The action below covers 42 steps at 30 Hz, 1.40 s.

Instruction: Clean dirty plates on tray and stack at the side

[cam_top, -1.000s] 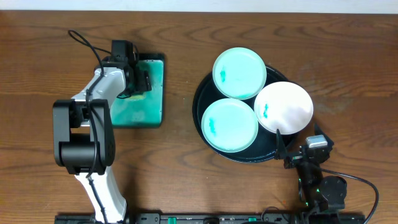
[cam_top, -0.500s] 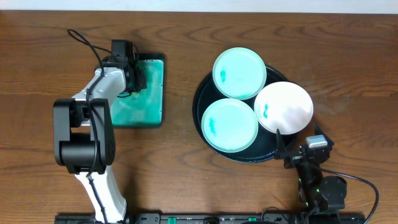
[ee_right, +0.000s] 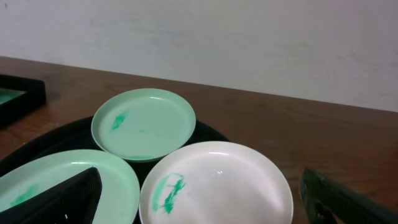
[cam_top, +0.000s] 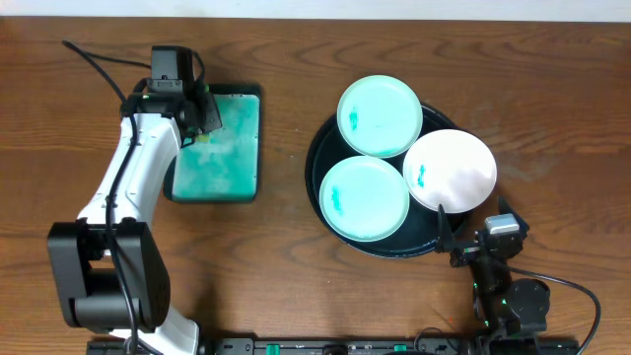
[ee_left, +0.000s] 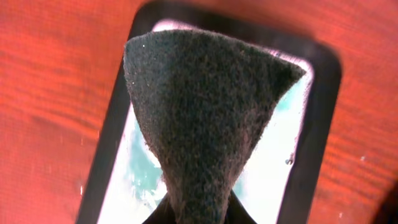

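The left wrist view alone shows a dark grey felt-like wiping pad (ee_left: 199, 106), narrowing down into the left gripper (cam_top: 202, 116), which is clamped on it above the rectangular dark-rimmed teal tray (cam_top: 229, 158). The overhead view shows the large round black tray (cam_top: 319, 163) well apart to the right, carrying two smeared mint-green plates (cam_top: 381, 115) (cam_top: 364, 196) and a smeared white plate (cam_top: 450, 169). In the right wrist view the right gripper (ee_right: 199, 177) has its fingers spread wide, with the white plate just ahead between them.
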Motion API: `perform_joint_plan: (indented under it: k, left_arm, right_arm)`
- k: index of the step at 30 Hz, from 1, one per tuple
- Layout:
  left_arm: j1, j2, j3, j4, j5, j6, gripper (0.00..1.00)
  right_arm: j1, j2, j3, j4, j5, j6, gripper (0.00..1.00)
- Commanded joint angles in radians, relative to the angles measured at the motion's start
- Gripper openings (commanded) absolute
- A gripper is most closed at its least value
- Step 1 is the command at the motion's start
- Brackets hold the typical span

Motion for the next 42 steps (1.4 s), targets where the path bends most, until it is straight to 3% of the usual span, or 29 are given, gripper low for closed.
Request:
perform_joint_plan:
  k: [1,9,10,13,15,18,22,23,26,28,37,41,42]
  left_arm:
    - [-0.002,0.061,-0.022,-0.064,0.026,-0.074,0.07]
    - [-0.029,0.171,-0.076,-0.039,0.089,-0.073,0.07]
    - [-0.029,0.172,-0.076,-0.037,0.089,-0.072,0.12]
    - [-0.029,0.172,-0.076,-0.018,0.085,-0.056,0.58]
    - [-0.029,0.172,-0.076,0.000,0.085,-0.021,0.72]
    - [-0.029,0.172,-0.076,0.018,0.084,0.008,0.80]
    - [-0.029,0.173,-0.076,0.027,0.077,0.008,0.81]
    - [-0.029,0.174,-0.076,0.028,0.077,0.008,0.80]
    - [-0.029,0.174,-0.076,0.027,0.078,0.006,0.60]
    - [-0.029,0.174,-0.076,0.027,0.079,0.006,0.54]
    - [-0.029,0.174,-0.080,0.006,0.078,0.006,0.60]
    - [-0.029,0.174,-0.082,0.009,0.079,0.006,0.31]
    - [-0.029,0.174,-0.082,0.009,0.078,0.006,0.08]
  right_arm:
    - [-0.009,0.000,-0.002,-0.004,0.006,-0.009,0.99]
    - [-0.009,0.000,-0.002,-0.004,0.006,-0.009,0.99]
    - [-0.009,0.000,-0.002,-0.004,0.006,-0.009,0.99]
    - [-0.009,0.000,-0.002,-0.004,0.006,-0.009,0.99]
    - [-0.009,0.000,-0.002,-0.004,0.006,-0.009,0.99]
    - [-0.009,0.000,-0.002,-0.004,0.006,-0.009,0.99]
    - [-0.009,0.000,-0.002,-0.004,0.006,-0.009,0.99]
    - [-0.009,0.000,-0.002,-0.004,0.006,-0.009,0.99]
    - [-0.009,0.000,-0.002,-0.004,0.006,-0.009,0.99]
    - [-0.009,0.000,-0.002,-0.004,0.006,-0.009,0.99]
    - [-0.009,0.000,-0.002,-0.004,0.006,-0.009,0.99]
    - [-0.009,0.000,-0.002,-0.004,0.006,-0.009,0.99]
    - [-0.009,0.000,-0.002,-0.004,0.006,-0.009,0.99]
